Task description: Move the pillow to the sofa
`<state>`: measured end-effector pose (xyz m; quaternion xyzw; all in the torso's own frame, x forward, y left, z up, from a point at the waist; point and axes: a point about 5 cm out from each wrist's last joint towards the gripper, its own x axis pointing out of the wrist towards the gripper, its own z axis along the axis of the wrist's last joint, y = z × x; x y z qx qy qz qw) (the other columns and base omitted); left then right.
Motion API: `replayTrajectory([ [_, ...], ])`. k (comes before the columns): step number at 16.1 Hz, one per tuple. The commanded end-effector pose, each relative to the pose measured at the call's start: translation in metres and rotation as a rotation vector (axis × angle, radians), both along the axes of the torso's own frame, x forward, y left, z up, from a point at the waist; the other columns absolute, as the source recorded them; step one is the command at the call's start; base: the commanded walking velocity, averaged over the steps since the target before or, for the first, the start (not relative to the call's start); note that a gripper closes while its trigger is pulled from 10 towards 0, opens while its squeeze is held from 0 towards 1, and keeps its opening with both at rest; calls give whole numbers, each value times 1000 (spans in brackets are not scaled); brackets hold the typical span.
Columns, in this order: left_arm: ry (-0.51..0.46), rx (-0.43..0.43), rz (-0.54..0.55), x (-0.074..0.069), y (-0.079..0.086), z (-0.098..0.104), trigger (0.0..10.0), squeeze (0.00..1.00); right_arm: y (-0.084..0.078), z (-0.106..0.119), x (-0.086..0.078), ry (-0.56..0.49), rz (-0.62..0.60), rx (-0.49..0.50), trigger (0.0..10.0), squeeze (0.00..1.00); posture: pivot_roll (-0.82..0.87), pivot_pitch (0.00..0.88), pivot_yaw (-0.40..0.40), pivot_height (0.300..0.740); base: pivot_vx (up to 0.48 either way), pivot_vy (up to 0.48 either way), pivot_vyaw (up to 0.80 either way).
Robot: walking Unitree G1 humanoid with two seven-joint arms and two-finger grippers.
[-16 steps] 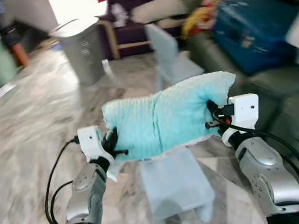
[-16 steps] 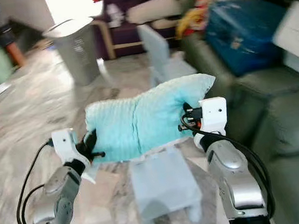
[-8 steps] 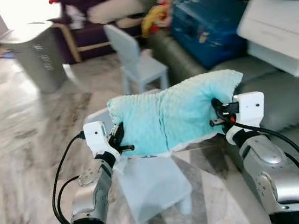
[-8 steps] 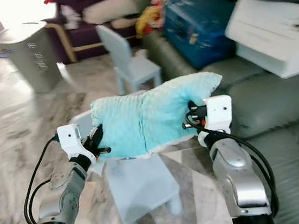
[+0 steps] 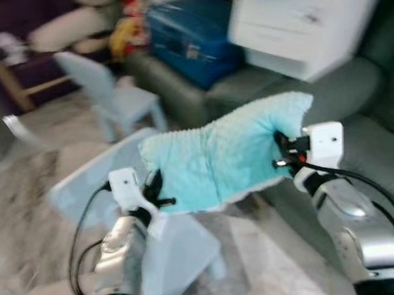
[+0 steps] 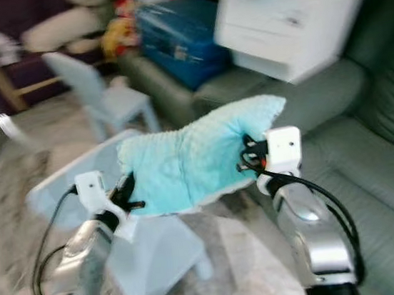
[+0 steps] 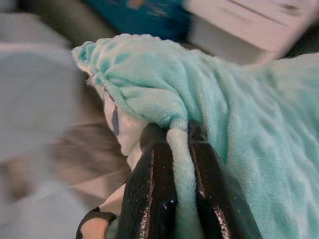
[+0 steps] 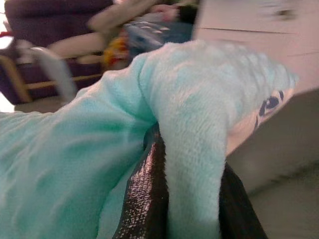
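Observation:
A turquoise plush pillow point(image 5: 223, 158) hangs in the air between my two arms, stretched sideways. My left gripper point(image 5: 153, 190) is shut on its left edge, and the left wrist view shows a fold of fabric point(image 7: 177, 164) pinched between the black fingers point(image 7: 149, 194). My right gripper point(image 5: 281, 150) is shut on the right corner, with fabric point(image 8: 192, 164) clamped between its fingers point(image 8: 144, 199). The grey-green sofa point(image 5: 393, 166) lies just right of and behind the pillow; its seat is below my right arm.
A white box point(image 5: 296, 20) and a blue suitcase point(image 5: 187, 37) rest on the sofa's far end. A pale blue child's chair point(image 5: 116, 100) stands on the marble floor at the left. A light blue stool point(image 5: 174, 254) is under my left arm.
The camera has swung right, so the sofa and white box now take up more of the view. Both grippers keep the same hold on the pillow.

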<state>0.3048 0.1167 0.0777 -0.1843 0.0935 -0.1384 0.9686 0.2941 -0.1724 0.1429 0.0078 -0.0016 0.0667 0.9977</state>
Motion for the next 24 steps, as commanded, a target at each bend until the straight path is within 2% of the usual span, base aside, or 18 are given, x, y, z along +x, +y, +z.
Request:
replayTrajectory([
  [1, -14, 6, -3, 3, 4, 4, 10000, 0, 5, 9, 1, -38, 21, 13, 10000, 0, -212, 0, 33, 740, 0, 0, -800],
  [7, -10, -12, -9, 3, 4, 5, 10000, 0, 5, 10, 1, -38, 17, 12, 10000, 0, -216, 0, 35, 740, 0, 0, -800],
  [10, -14, 32, -3, 9, 9, 7, 10000, 0, 4, 10, 0, -37, 13, 13, 10000, 0, -217, 0, 37, 740, 0, 0, -800],
  [24, -71, 21, 31, 19, 24, 17, 10000, 0, 6, 9, 1, -34, 16, 17, 10000, 0, -212, 0, 40, 740, 0, 0, -800],
])
